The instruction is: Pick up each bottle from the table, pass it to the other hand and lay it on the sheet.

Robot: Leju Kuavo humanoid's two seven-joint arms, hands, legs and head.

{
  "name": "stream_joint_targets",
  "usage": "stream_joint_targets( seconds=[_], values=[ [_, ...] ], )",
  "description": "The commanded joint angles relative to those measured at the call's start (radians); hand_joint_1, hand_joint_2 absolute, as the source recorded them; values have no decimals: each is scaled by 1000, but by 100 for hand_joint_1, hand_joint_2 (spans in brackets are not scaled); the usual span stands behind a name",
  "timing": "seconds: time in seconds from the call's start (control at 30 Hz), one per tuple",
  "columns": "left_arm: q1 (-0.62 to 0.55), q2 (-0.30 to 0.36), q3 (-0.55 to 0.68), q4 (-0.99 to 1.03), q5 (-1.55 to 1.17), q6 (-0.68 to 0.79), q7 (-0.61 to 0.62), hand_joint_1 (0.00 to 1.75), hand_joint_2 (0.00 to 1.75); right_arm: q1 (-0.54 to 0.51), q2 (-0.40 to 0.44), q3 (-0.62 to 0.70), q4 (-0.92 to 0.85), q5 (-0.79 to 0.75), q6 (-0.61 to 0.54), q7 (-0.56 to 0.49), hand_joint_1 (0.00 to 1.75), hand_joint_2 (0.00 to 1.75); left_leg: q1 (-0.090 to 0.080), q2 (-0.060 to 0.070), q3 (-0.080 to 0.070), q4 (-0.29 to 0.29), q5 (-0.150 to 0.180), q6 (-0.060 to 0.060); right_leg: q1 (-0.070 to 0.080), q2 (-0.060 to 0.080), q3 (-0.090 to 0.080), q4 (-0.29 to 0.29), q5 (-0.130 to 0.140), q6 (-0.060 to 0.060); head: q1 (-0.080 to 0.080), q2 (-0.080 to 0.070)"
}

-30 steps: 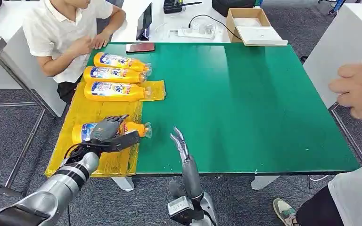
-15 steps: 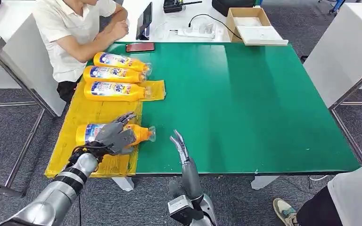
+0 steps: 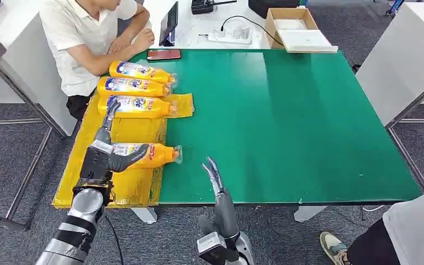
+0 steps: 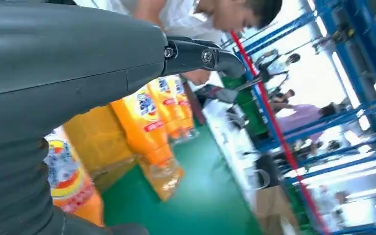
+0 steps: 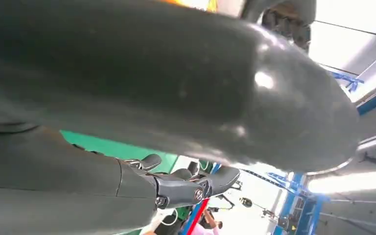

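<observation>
Nearest me, my right hand (image 3: 214, 178) stands at the near table edge, fingers straight and pointing up, holding nothing. To its left, my left hand (image 3: 106, 148) hovers over the yellow sheet (image 3: 122, 187), fingers spread and stretched toward the far side, thumb well above the nearest bottle (image 3: 146, 155). I read that hand as open and released, with the thumb clear of the bottle. That bottle lies on its side on the sheet, cap pointing right and just over the sheet's edge onto the green table (image 3: 287, 121).

Farther on, three more bottles (image 3: 134, 87) lie side by side on the far part of the sheet, caps to the right. I see no bottle waiting on the green surface, so I judge the laying-down all but finished; what remains is lifting the left hand away.

Beyond the far-left corner a person (image 3: 91, 33) sits with arms at the table edge, a phone (image 3: 164, 54) lying beside them.
</observation>
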Motion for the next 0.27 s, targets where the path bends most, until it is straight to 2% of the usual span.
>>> stream_joint_targets(
  seconds=[0.03,0.1,0.17,0.27],
  values=[
    [119,-30,24,-202,202,-11,8,0,175,5,-35,6,4,-43,-31,-32,0,0,1,3,4,-1,-2,-2,1,1,3,-1,-1,-2,0,0],
    [183,-55,8,-251,271,0,17,0,175,46,-27,-63,-95,-135,-17,-32,0,0,1,3,5,-1,-2,-1,1,1,4,-1,-2,-2,0,0],
    [266,-75,-32,-305,339,6,33,0,175,97,-26,-132,-222,-130,-107,-32,0,0,0,1,2,0,-1,0,0,0,1,0,-1,-1,0,0],
    [288,-85,-43,-310,338,11,21,0,175,102,-36,-137,-231,-136,-101,-32,0,0,-1,0,1,-1,-1,0,-1,0,1,0,-1,0,0,0]
  ],
)
